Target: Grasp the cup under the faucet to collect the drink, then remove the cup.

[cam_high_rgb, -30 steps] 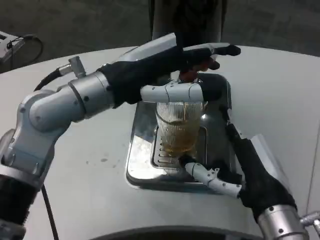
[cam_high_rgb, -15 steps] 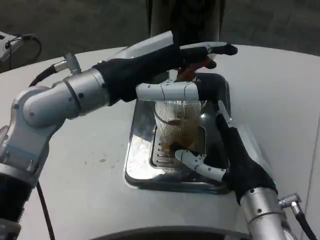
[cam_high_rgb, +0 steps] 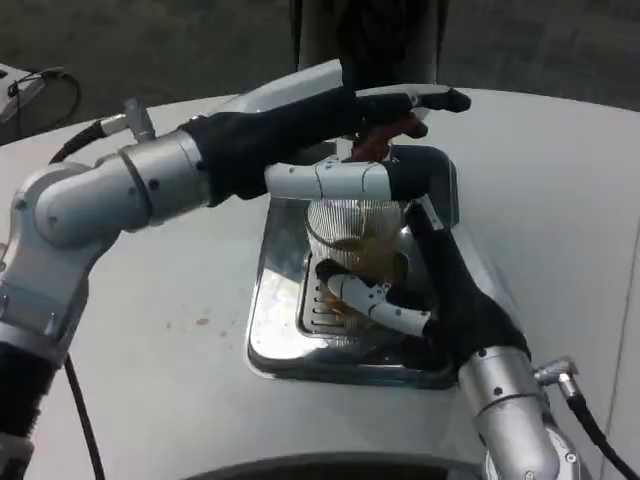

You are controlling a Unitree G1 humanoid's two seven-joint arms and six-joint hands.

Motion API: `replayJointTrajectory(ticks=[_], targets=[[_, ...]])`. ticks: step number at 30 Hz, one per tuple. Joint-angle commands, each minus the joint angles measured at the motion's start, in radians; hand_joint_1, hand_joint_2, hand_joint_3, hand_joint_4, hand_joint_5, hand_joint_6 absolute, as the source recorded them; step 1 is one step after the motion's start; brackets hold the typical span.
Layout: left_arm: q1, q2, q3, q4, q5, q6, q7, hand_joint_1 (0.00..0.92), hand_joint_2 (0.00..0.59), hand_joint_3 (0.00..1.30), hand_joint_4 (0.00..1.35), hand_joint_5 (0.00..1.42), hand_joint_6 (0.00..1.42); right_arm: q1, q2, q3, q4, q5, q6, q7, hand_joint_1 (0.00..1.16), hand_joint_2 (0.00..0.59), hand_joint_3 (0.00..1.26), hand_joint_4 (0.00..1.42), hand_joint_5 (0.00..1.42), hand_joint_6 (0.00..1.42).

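Left hand stretched over faucet, grip unclear. Ribbed clear cup, part-filled amber, on steel tray, wrapped by right hand.

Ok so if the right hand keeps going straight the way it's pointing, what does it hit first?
Most likely the ribbed cup: the right hand reaches toward its lower part, fingers already at its base. Whether they touch is unclear.

Dim, soft overhead light; the background floor falls nearly black. The steel drip tray left of the right hand's fingers throws pale glare. The picture is grainy and slightly blurred, shadows faint.
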Motion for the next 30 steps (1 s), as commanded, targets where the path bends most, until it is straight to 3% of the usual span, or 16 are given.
replayJointTrajectory(ticks=[1, 16, 30], targets=[[0.021, 0.026, -0.005, 0.006, 0.013, 0.012, -0.037, 0.0, 0.0, 0.14, 0.05, 0.14, 0.08, -0.018, 0.011, -0.002, 0.033, 0.021, -0.033, -0.021, 0.67, 0.23, 0.0, 0.02, 0.07, 0.0], [0.002, 0.039, -0.006, -0.002, 0.011, 0.02, -0.055, 0.0, 0.0, 0.14, 0.06, 0.15, 0.06, -0.077, 0.022, -0.007, 0.118, 0.043, -0.043, -0.056, 0.67, 0.23, 0.0, 0.0, 0.05, 0.0], [-0.011, 0.041, -0.008, 0.014, 0.014, 0.02, -0.064, 0.0, 0.0, 0.15, 0.06, 0.16, 0.06, -0.147, 0.05, -0.041, 0.25, 0.09, -0.104, -0.119, 0.67, 0.222, 0.0, 0.0, 0.05, 0.0]])
